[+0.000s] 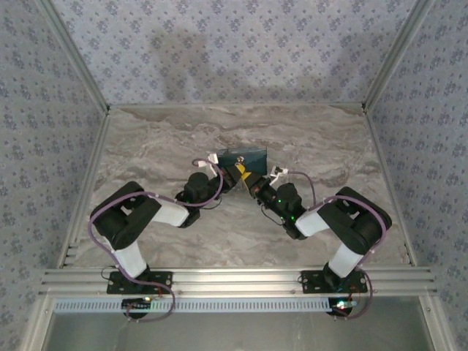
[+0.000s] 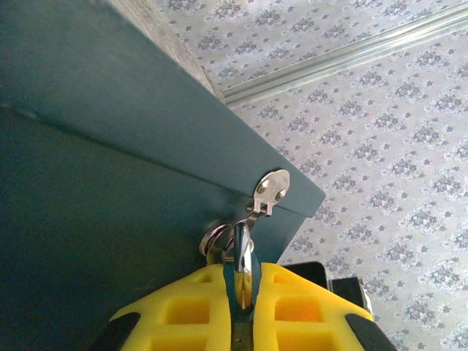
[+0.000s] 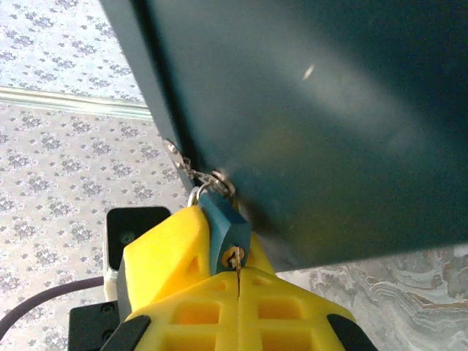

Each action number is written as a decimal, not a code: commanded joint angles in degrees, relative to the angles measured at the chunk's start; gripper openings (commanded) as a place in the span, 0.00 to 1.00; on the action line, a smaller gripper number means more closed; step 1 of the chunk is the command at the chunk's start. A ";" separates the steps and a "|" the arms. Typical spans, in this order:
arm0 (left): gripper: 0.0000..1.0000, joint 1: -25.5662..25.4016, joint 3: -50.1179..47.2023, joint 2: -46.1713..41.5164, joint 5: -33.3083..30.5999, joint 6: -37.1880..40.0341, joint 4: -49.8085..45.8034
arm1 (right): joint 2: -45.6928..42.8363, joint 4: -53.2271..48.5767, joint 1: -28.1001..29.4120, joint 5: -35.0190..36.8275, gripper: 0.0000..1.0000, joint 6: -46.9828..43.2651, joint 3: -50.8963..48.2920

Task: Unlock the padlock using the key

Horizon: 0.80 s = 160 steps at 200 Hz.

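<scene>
left pincer (image 2: pixel 243 276) first: it's clamped down narrow on the padlock (image 3: pixel 221 223), with chunky yellow fingers (image 2: pixel 183 311), moulded with square pockets, squeezing the blue body edge-on. just above the grip, a small shiny latch plate (image 2: pixel 272 186) with two rivets sits midway along the front of the box (image 2: pixel 110 183). a thin steel ring (image 2: pixel 215 241) hangs beside the silver shackle. that box is the thing in the way: dark teal, flat-sided, smooth and matte, crowding both wrist views. seen from above it sits mid-table (image 1: pixel 183 131) on grey marbled stone, with both arms meeting at its near edge. the padlock hangs at the middle of the box's front, right between the two pincers, rounded and plastic-looking with a bright keyhole at its base. over to the right pincer (image 3: pixel 238 281), pressed tight together on the key (image 3: pixel 238 269), a thin metal blade seated in that keyhole. behind it all is pale wallpaper (image 1: pixel 219 44) with a tiny floral print, an aluminium rail (image 2: pixel 344 55) along the seam, and a purple cable (image 1: pixel 102 235) looping over the left arm.
</scene>
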 commanded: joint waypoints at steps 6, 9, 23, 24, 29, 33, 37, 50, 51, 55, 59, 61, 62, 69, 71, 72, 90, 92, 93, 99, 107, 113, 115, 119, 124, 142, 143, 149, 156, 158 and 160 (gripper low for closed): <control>0.00 -2.81 -0.47 -0.79 7.85 0.55 3.28 | -0.86 3.12 -2.03 1.28 0.00 -0.09 -1.76; 0.00 -2.72 -0.54 -0.88 7.83 0.63 3.19 | -0.90 3.14 -2.19 1.12 0.00 -0.08 -2.20; 0.00 -2.36 -0.72 -1.36 7.69 1.01 2.48 | -1.04 3.18 -2.78 0.12 0.00 -0.23 -4.44; 0.00 -2.33 -0.73 -1.41 7.64 1.01 2.46 | -1.04 3.18 -2.85 0.06 0.00 -0.27 -4.64; 0.00 -2.24 -0.81 -1.59 7.66 1.17 2.22 | -1.09 3.17 -3.13 -0.33 0.00 -0.31 -5.47; 0.00 -2.21 -0.82 -1.68 7.66 1.26 2.07 | -1.13 3.13 -3.45 -0.80 0.00 -0.39 -5.97; 0.00 -2.13 -0.77 -1.72 7.72 1.37 1.88 | -1.29 3.18 -3.66 -1.23 0.00 -0.42 -6.55; 0.00 -2.04 -0.71 -1.73 7.78 1.42 1.74 | -1.96 3.17 -4.51 -1.96 0.00 -1.17 -7.98; 0.00 -2.00 -0.72 -1.73 7.78 1.40 1.74 | -2.03 3.13 -4.55 -1.99 0.00 -1.18 -8.08; 0.00 -1.98 -0.73 -1.68 7.78 1.46 1.71 | -2.24 3.18 -4.81 -2.16 0.00 -1.17 -8.36; 0.00 -1.97 -0.68 -1.60 7.93 1.38 1.73 | -2.48 3.18 -4.99 -2.39 0.00 -1.25 -8.61; 0.00 -2.00 -0.65 -1.56 7.92 1.35 1.73 | -2.57 3.18 -5.13 -2.55 0.00 -1.33 -8.75; 0.00 -1.98 -0.65 -1.56 7.85 1.28 1.73 | -2.64 3.14 -5.17 -2.68 0.00 -1.35 -8.77; 0.00 -1.89 -0.72 -1.40 7.83 1.28 1.74 | -3.02 3.13 -5.54 -3.39 0.00 -1.56 -8.94; 0.00 -1.92 -0.71 -1.38 7.83 1.26 1.80 | -3.10 3.17 -5.66 -3.46 0.00 -1.67 -8.99; 0.00 -1.94 -0.68 -1.33 7.80 1.27 1.81 | -3.13 3.13 -5.70 -3.49 0.00 -1.69 -8.98; 0.00 -2.02 -0.56 -0.86 7.73 1.02 2.32 | -3.20 3.16 -5.91 -4.67 0.00 -1.88 -8.76; 0.00 -1.97 -0.56 -0.85 7.70 0.91 2.34 | -3.16 3.13 -5.95 -4.84 0.00 -1.89 -8.65; 0.00 -2.01 -0.60 -0.80 7.69 0.92 2.34 | -3.16 3.16 -5.93 -4.92 0.00 -1.84 -8.64; 0.00 -2.01 -0.52 -0.69 7.69 0.85 2.48 | -3.12 3.14 -5.85 -5.22 0.00 -1.80 -8.53; 0.00 -2.03 -0.45 -0.62 7.60 0.85 2.62 | -3.08 3.17 -5.78 -5.51 0.00 -2.09 -8.50; 0.00 -1.98 -0.34 -0.67 7.62 0.85 2.59 | -3.03 3.13 -5.73 -5.80 0.00 -2.32 -8.37; 0.00 -1.98 -0.31 -0.67 7.63 0.85 2.49 | -3.01 3.15 -5.73 -5.98 0.00 -2.39 -8.38; 0.00 -2.04 -0.29 -0.74 7.56 0.95 2.39 | -3.05 3.12 -5.80 -6.26 0.00 -2.48 -8.44; 0.00 -1.98 -0.30 -0.83 7.40 1.18 2.14 | -3.04 3.11 -5.82 -6.74 0.00 -2.73 -8.28; 0.00 -2.00 -0.06 -1.84 7.04 3.14 -1.83 | -4.10 3.05 -5.99 -9.00 0.00 -4.38 -8.76; 0.00 -1.98 -0.04 -1.87 7.01 3.31 -2.11 | -4.15 3.03 -6.08 -9.25 0.00 -4.50 -8.78; 0.00 -2.17 0.21 -2.33 7.13 4.75 -4.08 | -4.53 2.79 -6.33 -10.69 0.00 -4.91 -8.80; 0.00 -2.22 0.32 -2.73 6.98 6.03 -6.74 | -5.13 2.58 -6.56 -11.78 0.00 -5.18 -9.27; 0.00 -2.29 0.36 -2.83 6.92 6.45 -7.40 | -5.34 2.48 -6.66 -12.02 0.00 -5.28 -9.38; 0.00 -2.41 0.33 -2.81 6.90 6.82 -7.91 | -5.50 2.42 -6.73 -12.28 0.00 -5.40 -9.58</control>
